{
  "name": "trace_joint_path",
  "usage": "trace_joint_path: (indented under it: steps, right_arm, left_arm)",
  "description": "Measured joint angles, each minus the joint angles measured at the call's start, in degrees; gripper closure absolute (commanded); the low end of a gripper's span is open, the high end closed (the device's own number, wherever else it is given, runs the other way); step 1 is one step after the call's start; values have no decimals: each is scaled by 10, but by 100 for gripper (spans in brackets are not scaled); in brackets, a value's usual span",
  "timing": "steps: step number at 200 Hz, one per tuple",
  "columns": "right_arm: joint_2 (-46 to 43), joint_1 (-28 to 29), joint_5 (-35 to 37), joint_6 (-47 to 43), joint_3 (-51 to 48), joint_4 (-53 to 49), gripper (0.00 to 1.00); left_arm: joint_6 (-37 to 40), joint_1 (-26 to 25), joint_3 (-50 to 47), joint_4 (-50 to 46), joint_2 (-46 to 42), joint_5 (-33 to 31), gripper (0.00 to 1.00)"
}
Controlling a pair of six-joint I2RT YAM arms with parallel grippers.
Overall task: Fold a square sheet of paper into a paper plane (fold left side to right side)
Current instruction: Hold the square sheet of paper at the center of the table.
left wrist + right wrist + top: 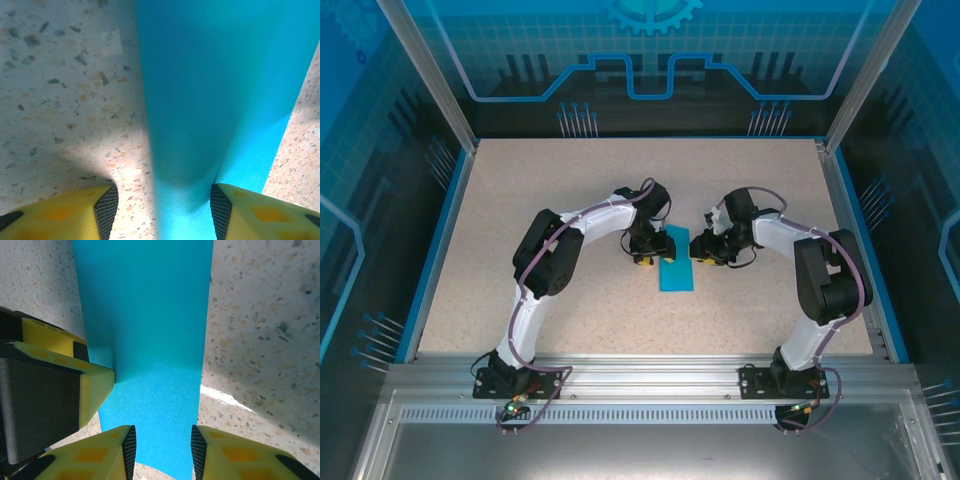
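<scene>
Two grippers, one sheet, one table. Item one: my left gripper, yellow fingers with black ribbed pads, jaws spread. In its wrist view the right-hand pad is over the middle of the paper, while the left-hand pad stands clear of it over bare table, so nothing is pinched. Item two: my right gripper, same make, jaws parted, with the sheet showing in the gap between the pads. I cannot tell whether the tips touch the paper. Item three: the square sheet of paper, teal-blue, plain and unmarked. From above it shows as a narrow oblong with its long axis running away from my bases. It lies near the middle of the table between my two grippers, the left gripper at its left edge and the right gripper at its right edge. In my left wrist view the sheet appears to bulge up softly between the fingers. In my right wrist view it reads as a flat, straight-edged strip, and a yellow finger of the left gripper reaches over its edge at the left of that view. Item four: table, speckled beige, with a darker blue border strip along its sides.
</scene>
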Motion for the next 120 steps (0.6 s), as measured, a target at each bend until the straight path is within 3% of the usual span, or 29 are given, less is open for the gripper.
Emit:
trace_joint_path:
  steps: [97, 120]
  right_arm:
    - [0, 0, 0, 1, 0, -2, 64]
    - [0, 0, 0, 2, 0, -2, 68]
  left_arm:
    - [-1, 0, 3, -3, 2, 0, 43]
    - [-2, 0, 3, -3, 2, 0, 42]
